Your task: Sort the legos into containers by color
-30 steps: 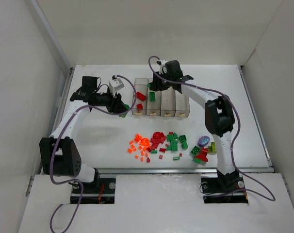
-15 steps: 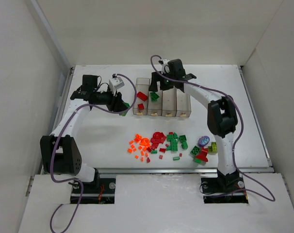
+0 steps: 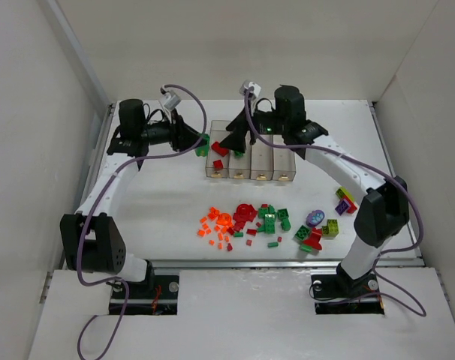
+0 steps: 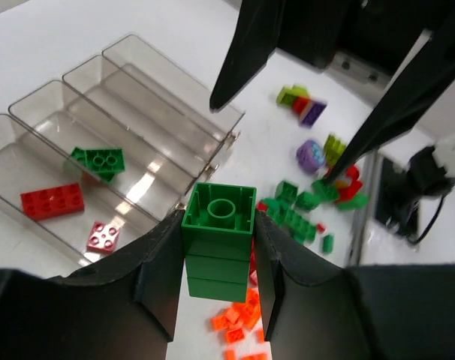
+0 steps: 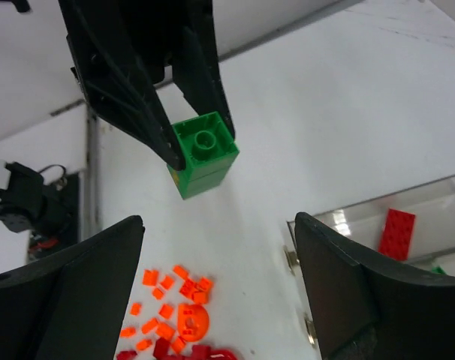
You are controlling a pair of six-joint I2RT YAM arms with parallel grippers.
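- Four clear containers (image 3: 280, 161) stand joined in a row on the worktop (image 3: 160, 202). The leftmost holds a long red brick (image 4: 52, 201) and a small red plate (image 4: 102, 236), and the next holds a green piece (image 4: 100, 160).
- Clamped between the fingers of the left pincer (image 4: 218, 259) is a stacked green brick (image 4: 218, 225), held above the worktop just left of the leftmost bin.
- Spread wide, the right pincer (image 5: 212, 300) grips nothing and hangs over the left bins.
- Loose legos lie toward the near edge: orange bits (image 3: 216, 225), red pieces (image 3: 242, 215), green bricks (image 3: 271, 219), a purple piece (image 3: 315, 218) and a lime-yellow brick (image 3: 332, 227).
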